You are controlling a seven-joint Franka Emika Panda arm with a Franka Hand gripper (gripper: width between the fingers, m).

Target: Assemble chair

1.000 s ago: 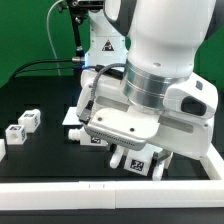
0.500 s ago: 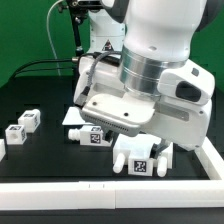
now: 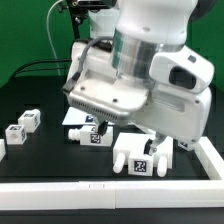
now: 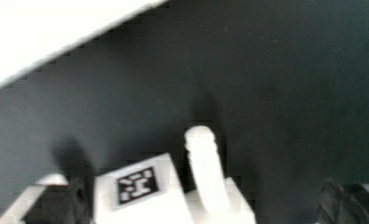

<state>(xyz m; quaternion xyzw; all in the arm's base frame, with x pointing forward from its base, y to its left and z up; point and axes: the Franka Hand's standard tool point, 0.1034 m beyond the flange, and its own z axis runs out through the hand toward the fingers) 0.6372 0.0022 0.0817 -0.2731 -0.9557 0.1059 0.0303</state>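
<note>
The chair (image 3: 92, 136) lies in loose white parts on the black table (image 3: 40, 92). A tagged part (image 3: 95, 137) sits under the gripper (image 4: 199, 208), with a pronged block (image 3: 140, 160) just beside it and two cubes (image 3: 30, 119) close together toward the exterior view's left. The parts look light, stiff and smooth, so flat opposite sides seem the best hold. In the wrist view the claw stands wide, the tagged part between its fingers (image 4: 48, 203) and ungripped.
</note>
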